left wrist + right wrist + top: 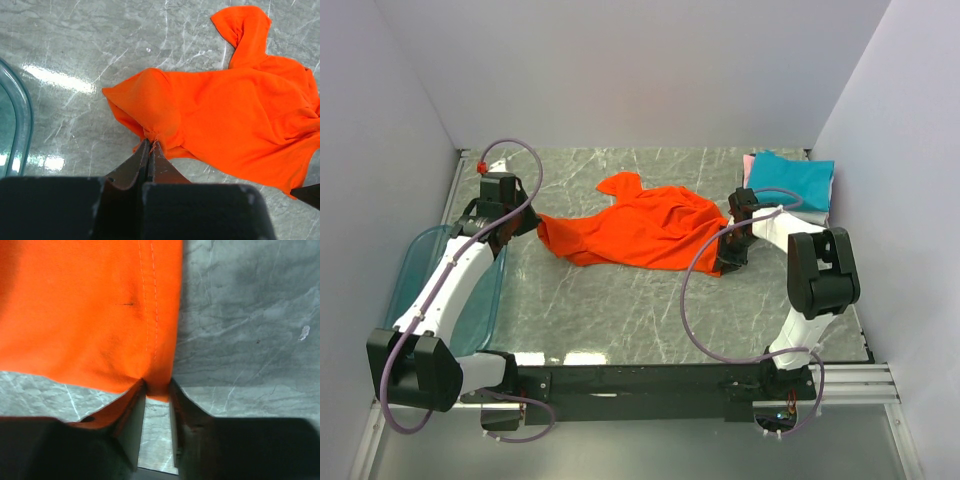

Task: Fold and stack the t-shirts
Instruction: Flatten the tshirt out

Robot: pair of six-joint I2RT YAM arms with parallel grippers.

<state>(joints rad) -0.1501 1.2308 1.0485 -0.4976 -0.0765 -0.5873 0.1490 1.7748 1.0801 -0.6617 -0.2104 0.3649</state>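
Grey marbled counter (620, 320) carries everything.

Orange-red cloth t-shirt (640, 228), short-sleeved: lies crumpled and spread between the two sets of fingers, touching both. One sleeve points away beyond them, toward the far wall.

Translucent blue-green plastic bin (412, 268): on the near side of the left fingers and to their outer side, apart from the t-shirt.

Folded teal cloth rectangle (800, 183): lies on a pink folded cloth (748, 165), of which only an edge shows. Both sit beyond the right fingers, to their outer side, near the orange-red cloth but not touching it.

Left fingers (150, 145): pressed together with no gap, a bunched edge of the t-shirt pinched at the tips. The cloth rises in a hump just ahead of them.

Right fingers (158, 389): partly apart, clamped on the stitched hem corner, which fills the gap at the tips. Bare counter shows between them further back.
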